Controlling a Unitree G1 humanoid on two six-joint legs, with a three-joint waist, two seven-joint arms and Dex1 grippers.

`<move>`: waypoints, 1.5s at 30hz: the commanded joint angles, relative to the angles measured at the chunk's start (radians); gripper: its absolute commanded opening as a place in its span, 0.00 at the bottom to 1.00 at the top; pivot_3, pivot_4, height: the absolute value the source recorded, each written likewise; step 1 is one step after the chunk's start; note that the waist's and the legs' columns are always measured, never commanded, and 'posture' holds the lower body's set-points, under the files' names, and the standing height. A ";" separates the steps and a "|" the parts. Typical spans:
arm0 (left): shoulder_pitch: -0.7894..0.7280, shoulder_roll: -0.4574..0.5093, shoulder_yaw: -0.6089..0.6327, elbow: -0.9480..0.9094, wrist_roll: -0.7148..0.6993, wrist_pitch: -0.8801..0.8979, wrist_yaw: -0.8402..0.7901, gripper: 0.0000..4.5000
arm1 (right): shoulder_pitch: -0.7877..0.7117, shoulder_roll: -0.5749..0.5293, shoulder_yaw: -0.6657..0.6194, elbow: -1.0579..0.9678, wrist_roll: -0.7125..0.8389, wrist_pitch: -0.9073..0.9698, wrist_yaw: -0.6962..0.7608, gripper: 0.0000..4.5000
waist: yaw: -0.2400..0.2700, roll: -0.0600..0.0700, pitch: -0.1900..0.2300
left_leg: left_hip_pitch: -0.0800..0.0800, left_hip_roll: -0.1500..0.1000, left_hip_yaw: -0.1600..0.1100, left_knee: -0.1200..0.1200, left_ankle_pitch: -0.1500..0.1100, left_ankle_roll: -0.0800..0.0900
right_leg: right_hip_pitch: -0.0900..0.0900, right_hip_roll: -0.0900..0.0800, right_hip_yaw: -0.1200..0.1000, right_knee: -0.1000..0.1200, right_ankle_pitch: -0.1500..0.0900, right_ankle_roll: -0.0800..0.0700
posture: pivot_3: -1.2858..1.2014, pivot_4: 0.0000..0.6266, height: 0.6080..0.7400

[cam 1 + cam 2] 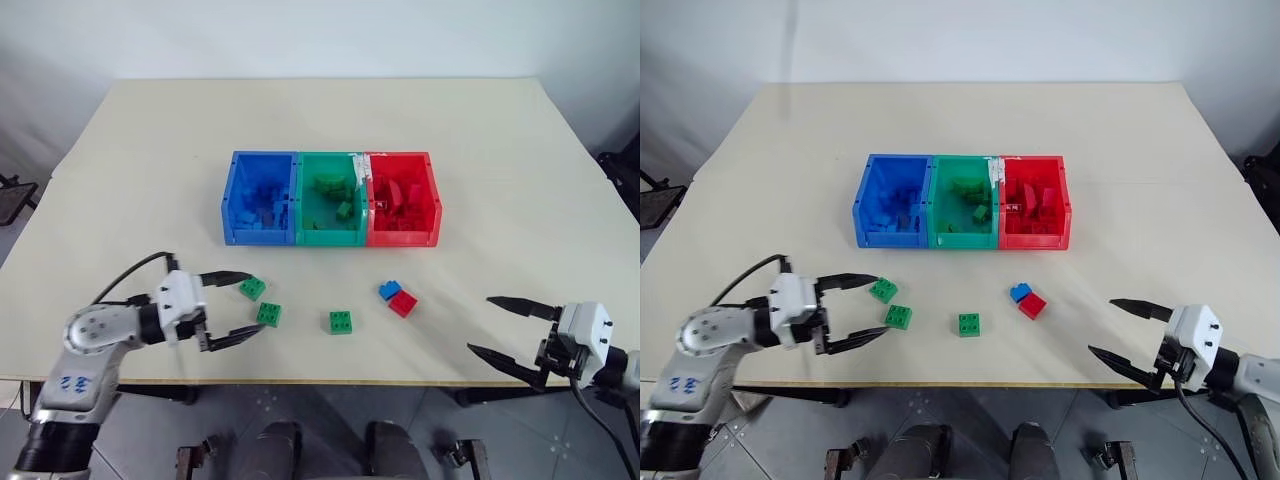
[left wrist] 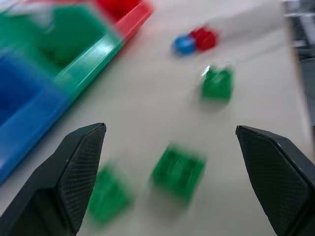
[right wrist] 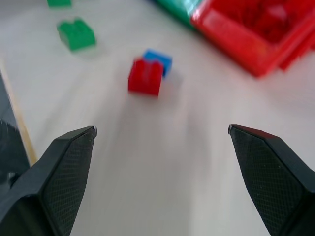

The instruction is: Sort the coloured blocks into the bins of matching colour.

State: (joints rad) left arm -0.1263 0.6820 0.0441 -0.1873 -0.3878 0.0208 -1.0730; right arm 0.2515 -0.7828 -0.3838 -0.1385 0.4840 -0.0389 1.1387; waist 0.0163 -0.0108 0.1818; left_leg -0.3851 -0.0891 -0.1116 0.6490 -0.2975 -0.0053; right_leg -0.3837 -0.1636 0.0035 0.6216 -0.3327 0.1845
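Blocks are lying loose on the table [image 1: 120, 150] in front of the three joined bins: two green ones [image 1: 252, 288] [image 1: 268, 314] close together on the robot's left, a third green block [image 1: 340, 322] near the middle, and a blue block [image 1: 389, 290] touching a red block [image 1: 403, 303] further right. Behind them, the blue bin [image 1: 260, 198], green bin [image 1: 331, 199] and red bin [image 1: 402, 198] are sitting in a row, each already holding pieces of its own colour.

Both arms are reaching in low from the near edge. The left gripper [image 1: 232, 306] is pointing inward toward the pair of green blocks, its fingers spread wide and empty — one fingertip is ending just beside the nearer green block, though contact cannot be judged. The right gripper [image 1: 500, 326] is hanging near the table's front edge, well apart from the red and blue pair, jaws also wide and holding nothing.

The left wrist view is showing both green blocks lying ahead between that gripper's fingers [image 2: 78, 167]; the right wrist view is showing the red block in front of the blue one.
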 commanded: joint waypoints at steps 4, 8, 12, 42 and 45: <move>0.004 0.024 0.024 0.017 -0.018 -0.017 -0.038 1.00 | -0.051 0.001 0.097 -0.175 -0.023 0.233 -0.180 1.00 | -0.017 0.001 0.000 | 0.000 0.001 0.000 -0.001 0.000 -0.001 | -0.001 0.001 0.000 0.000 0.000 -0.001 | 0.52 0.24 1.00; 0.052 0.051 0.092 0.035 -0.039 -0.015 -0.043 1.00 | -0.134 0.013 0.180 -0.249 0.006 0.411 -0.264 1.00 | -0.017 0.001 -0.001 | 0.000 0.003 -0.001 -0.001 0.000 -0.001 | -0.002 0.001 0.000 0.000 0.000 -0.001 | 0.52 0.24 1.00; 0.116 0.072 0.155 0.038 -0.041 -0.025 -0.045 1.00 | -0.244 0.057 0.297 -0.246 -0.079 0.499 -0.373 1.00 | -0.014 0.001 0.000 | -0.001 0.004 -0.001 0.000 0.000 0.000 | -0.001 0.001 0.000 -0.001 0.000 -0.001 | 0.52 0.24 1.00; 0.257 -0.020 0.322 -0.087 -0.126 0.038 0.133 1.00 | -0.797 0.212 0.325 0.023 -0.119 0.621 -0.509 0.32 | -0.029 0.001 -0.001 | -0.003 0.007 0.001 -0.002 -0.001 -0.002 | -0.007 0.002 0.001 0.002 0.000 -0.002 | 0.52 0.24 1.00; 0.291 -0.024 0.332 -0.110 -0.129 0.036 0.132 1.00 | -0.905 0.259 0.361 0.171 -0.177 0.556 -0.526 0.32 | -0.031 0.001 -0.001 | -0.003 0.007 0.002 -0.002 -0.001 -0.002 | -0.008 0.002 0.001 0.002 0.000 -0.003 | 0.52 0.24 1.00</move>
State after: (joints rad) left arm 0.1506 0.6604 0.3507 -0.2585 -0.4922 0.0646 -0.9446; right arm -0.6279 -0.5326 -0.0319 -0.0044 0.3314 0.5622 0.6231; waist -0.0147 -0.0099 0.1812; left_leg -0.3891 -0.0825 -0.1099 0.6469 -0.2981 -0.0071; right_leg -0.3923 -0.1617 0.0049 0.6238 -0.3330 0.1819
